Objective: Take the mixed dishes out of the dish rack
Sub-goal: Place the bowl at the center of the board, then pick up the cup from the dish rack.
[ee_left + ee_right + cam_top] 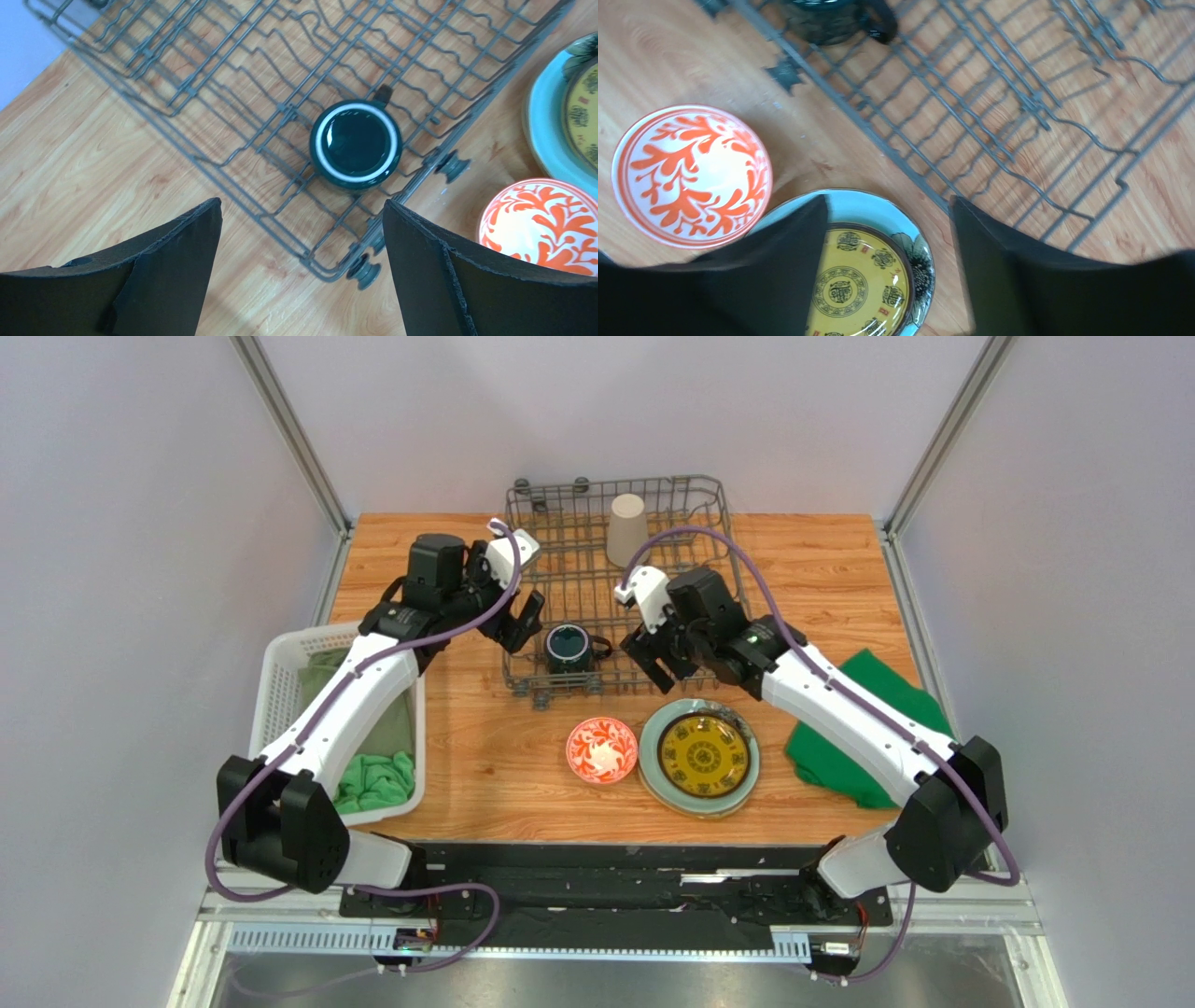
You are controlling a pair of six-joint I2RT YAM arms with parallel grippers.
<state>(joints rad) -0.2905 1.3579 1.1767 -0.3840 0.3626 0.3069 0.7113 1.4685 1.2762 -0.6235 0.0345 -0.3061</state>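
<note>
Dish rack (578, 574), dark grey wire, sits at the far middle of the desk (463, 742), with two of the dishes in it and the others out on the wood.

At the far left, a white slatted basket (288, 679) holds a green cloth (376, 779). The left gripper (522, 620) (302, 210) hovers over the near left corner of the rack, fingers spread wide and holding nothing. Just to its right, the dark teal mug (567, 646) (355, 144) stands upside down in that corner, mouth down and apart from both fingers. Farther back in the rack stands the beige tumbler (626, 529), mouth down as far as the top view lets me judge.

The right gripper (657, 661) (889, 203) hangs over the near right edge of the rack, also spread and empty. On the desk in front of the rack, the red-and-white bowl (602, 751) (692, 175) sits just left of the plates. There the yellow patterned plate (700, 756) (861, 287) lies on the pale green plate (878, 206). Another green cloth (842, 742) lies at the far right, partly under the right arm.
</note>
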